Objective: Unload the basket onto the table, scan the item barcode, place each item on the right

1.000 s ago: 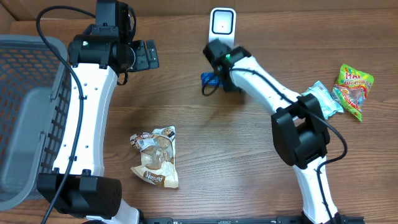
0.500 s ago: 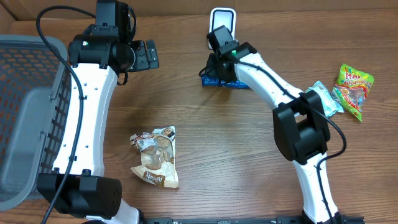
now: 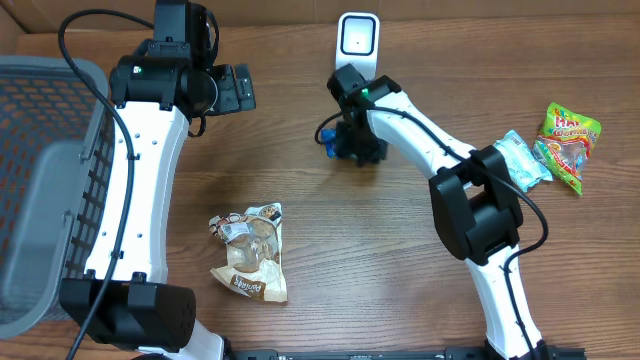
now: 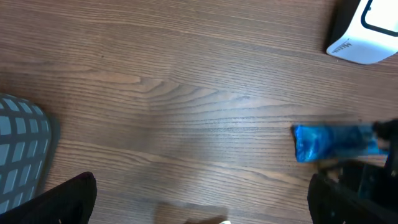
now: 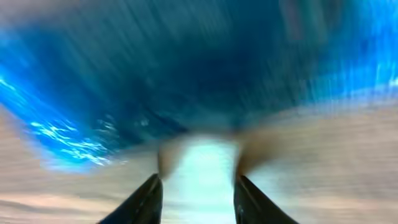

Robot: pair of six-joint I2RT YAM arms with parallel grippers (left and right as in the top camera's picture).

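Table: a brown wood table (image 3: 330, 300), with a grey basket (image 3: 40, 150) at its left edge and a white scanner (image 3: 357, 38) standing at the far side.
Blue packet: the blue packet (image 3: 328, 134) is just in front of the scanner, a little to the left of it, at the tip of the right arm.
Right gripper: the right gripper (image 3: 350, 140) is part open at the blue packet, not holding it (its own camera view is blurred).
Left gripper: the left gripper (image 3: 236, 89) stands wide open and holds nothing, well apart from the packet.
Risk, slip: thin glossy film held by one end can droop or slide out if the arm swings fast.
Risk, no read: no view shows the barcode. If it faces away from the scanner window, or the film is creased, the scan probably fails.
Risk, knock: the scanner is near, so a wide wrist turn could push it over.
Other things: a brown snack bag (image 3: 250, 255) and some sweet bags (image 3: 568, 140) lie well apart and are no obstacle.
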